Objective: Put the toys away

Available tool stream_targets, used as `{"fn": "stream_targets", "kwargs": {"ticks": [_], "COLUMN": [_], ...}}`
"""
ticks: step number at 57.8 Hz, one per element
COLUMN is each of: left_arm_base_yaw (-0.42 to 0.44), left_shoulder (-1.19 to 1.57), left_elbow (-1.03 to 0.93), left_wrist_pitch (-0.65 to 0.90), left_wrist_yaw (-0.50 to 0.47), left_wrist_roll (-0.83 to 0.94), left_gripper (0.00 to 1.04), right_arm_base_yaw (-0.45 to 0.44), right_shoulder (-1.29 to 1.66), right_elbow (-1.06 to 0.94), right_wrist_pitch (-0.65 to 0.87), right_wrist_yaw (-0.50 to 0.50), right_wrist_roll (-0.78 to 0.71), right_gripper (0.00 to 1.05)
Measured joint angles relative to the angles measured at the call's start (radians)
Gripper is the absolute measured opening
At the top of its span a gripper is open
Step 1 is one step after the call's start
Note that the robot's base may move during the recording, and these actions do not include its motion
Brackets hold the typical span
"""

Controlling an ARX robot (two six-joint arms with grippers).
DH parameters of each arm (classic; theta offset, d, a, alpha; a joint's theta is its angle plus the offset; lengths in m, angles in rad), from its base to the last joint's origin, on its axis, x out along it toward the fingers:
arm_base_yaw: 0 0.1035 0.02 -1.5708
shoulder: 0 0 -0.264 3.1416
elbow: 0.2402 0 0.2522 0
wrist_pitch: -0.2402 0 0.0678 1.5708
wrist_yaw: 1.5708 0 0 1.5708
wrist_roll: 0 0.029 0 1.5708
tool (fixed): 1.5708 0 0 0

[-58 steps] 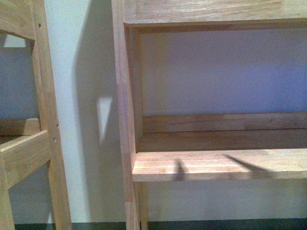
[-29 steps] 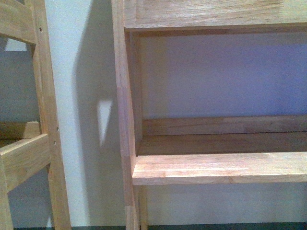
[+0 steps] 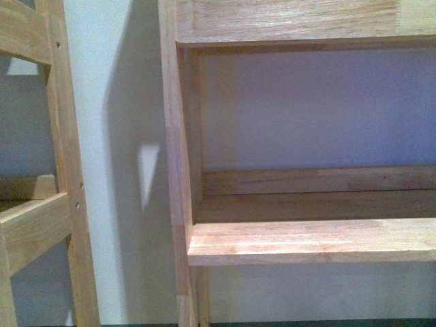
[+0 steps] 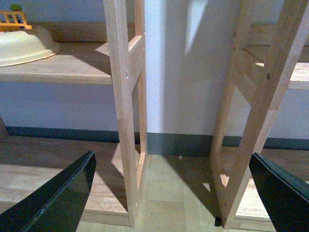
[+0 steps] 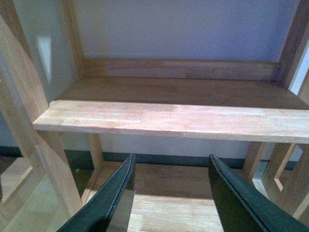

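Observation:
The orange-yellow plush toy is out of view in every frame. My left gripper [image 4: 171,166] is open and empty, its dark fingers spread wide before the gap between two wooden shelf units, well above the floor. My right gripper [image 5: 171,166] is open and empty, its fingers pointing at the bare wooden shelf [image 5: 174,118], just below its front edge. Neither gripper shows in the front view, which looks at the same shelf [image 3: 306,242] from close by.
A wooden upright [image 3: 176,163] bounds the shelf on the left; a second shelf unit [image 3: 58,170] stands further left against the pale wall. In the left wrist view a cream bowl [image 4: 21,46] with an orange item in it sits on a shelf.
The front view has drifted slightly, so the shelf sits a little lower in the frame. The dark shadows on the shelf's front edge have gone.

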Motion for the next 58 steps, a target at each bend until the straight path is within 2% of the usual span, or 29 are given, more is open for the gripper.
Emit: {"fn": "stream_targets", "kwargs": {"ticks": [3,6,9,15,17,58], "left_arm_base_yaw": [0.000,0.000,0.000,0.000,0.000,0.000], "left_shoulder": [0.000,0.000,0.000,0.000,0.000,0.000], "left_elbow": [0.000,0.000,0.000,0.000,0.000,0.000], "left_wrist_pitch": [0.000,0.000,0.000,0.000,0.000,0.000], "left_wrist_yaw": [0.000,0.000,0.000,0.000,0.000,0.000], "left_wrist_roll": [0.000,0.000,0.000,0.000,0.000,0.000], "left_gripper": [0.98,0.98,0.98,0.98,0.98,0.98], "right_arm_base_yaw": [-0.026,-0.106,-0.149,-0.166,-0.166,-0.169], "right_shoulder": [-0.016,-0.042,-0.061,-0.092,-0.100,-0.220], "right_elbow": [-0.026,-0.064,-0.095,-0.150,-0.164,-0.336], "right_wrist_pitch": [0.008,0.021,0.033,0.053,0.057,0.113], "right_wrist_yaw": [-0.050,-0.137,-0.150,-0.165,-0.164,-0.164], "right_wrist_roll": [0.000,0.000,0.000,0.000,-0.001,0.000], "right_gripper": [0.41,0.31,0.23,0.05,0.03,0.04]}}
